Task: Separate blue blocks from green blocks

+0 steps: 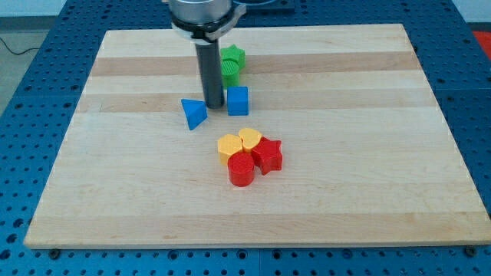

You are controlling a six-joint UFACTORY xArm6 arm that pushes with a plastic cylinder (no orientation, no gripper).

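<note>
A pale wooden board (368,184) fills most of the frame, lying on a blue perforated table (31,69) that shows at the edges. From the top centre a dark cylindrical rod (209,69) comes down out of a grey housing (203,15); there is no pincer on it, so nothing is grasped. My tip (213,108) rests on the board above the centre of the frame, between the two blue blocks and close to both.

Just to the tip's right sits the blue cube block (238,100); to its lower left, a little apart, lies the blue triangular block (193,113). Directly above the cube, partly behind the rod, are green blocks (232,63), seemingly two stacked close together, shapes unclear.

Below centre four pieces huddle touching: a yellow hexagonal block (229,146), a yellow heart-shaped block (250,139), a red star-shaped block (268,155) and a red cylinder block (241,170).
</note>
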